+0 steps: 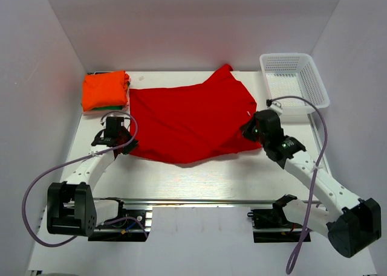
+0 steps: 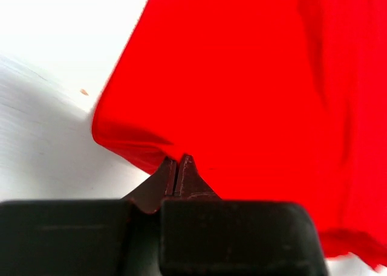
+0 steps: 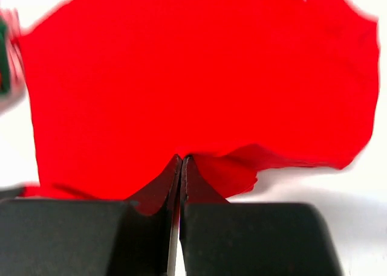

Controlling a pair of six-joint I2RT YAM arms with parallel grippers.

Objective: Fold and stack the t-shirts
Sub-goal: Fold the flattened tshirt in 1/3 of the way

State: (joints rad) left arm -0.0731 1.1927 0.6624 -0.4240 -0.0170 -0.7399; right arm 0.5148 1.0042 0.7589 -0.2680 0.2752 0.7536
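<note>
A bright red t-shirt (image 1: 187,116) lies spread and rumpled across the middle of the white table. My left gripper (image 1: 125,144) is shut on its near left edge; in the left wrist view (image 2: 176,161) the jaws pinch the cloth (image 2: 254,77). My right gripper (image 1: 249,131) is shut on the shirt's right edge; in the right wrist view (image 3: 182,160) the jaws are closed on the red cloth (image 3: 193,70). A folded orange t-shirt (image 1: 104,90) lies on a folded green one (image 1: 127,78) at the back left.
A white plastic mesh basket (image 1: 294,83) stands at the back right, close behind my right arm. White walls close in the table on three sides. Purple cables loop from both arms near the front.
</note>
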